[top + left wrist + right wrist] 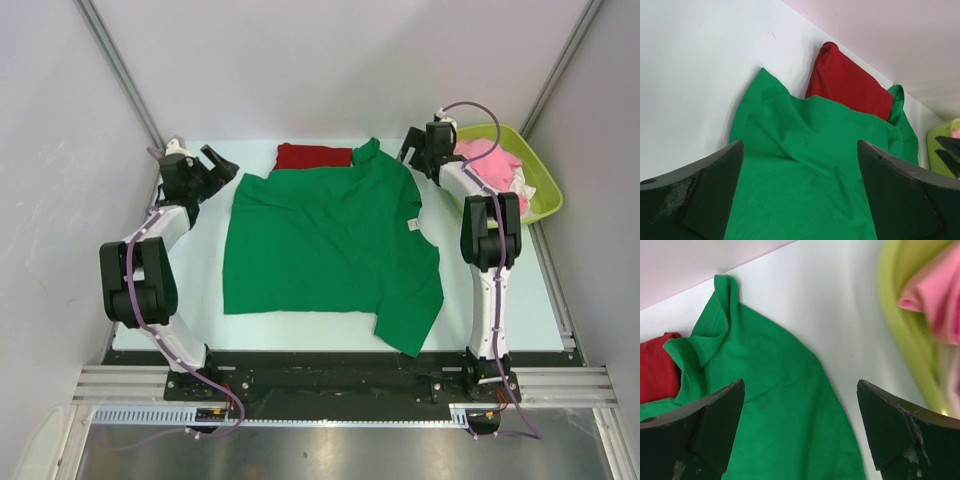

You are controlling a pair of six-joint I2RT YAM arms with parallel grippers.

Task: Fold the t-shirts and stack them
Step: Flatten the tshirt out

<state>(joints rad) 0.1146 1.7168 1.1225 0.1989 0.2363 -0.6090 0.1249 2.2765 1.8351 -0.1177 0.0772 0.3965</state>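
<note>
Fingers (695, 195) of the left end effector (222, 162) are spread as wide as they go, released, with nothing gripped between them. The right end effector (410, 150) is just as slack, its jaws far apart and empty. The green t-shirt (320, 240) lies mostly flat on the desk (205, 310) between the two, rumpled along its far edge. From the left end effector, the shirt's far-left corner sits just ahead and to its right. In the left wrist view the green cloth fills the gap under the open fingers. From the right end effector, the shirt's collar end lies just to its left and below, a curved green edge running under the left finger (700, 425). One short sleeve sticks out well back toward the arm bases. The dark red t-shirt (313, 156) is folded small at the far edge of the desk, ahead of the left end effector and left of the right one. It touches the green shirt, whose far edge appears to lap over it. A lime-green basket (545, 195) stands close on the right end effector's right side, holding a pink garment (485, 160) and a white cloth (522, 180).
</note>
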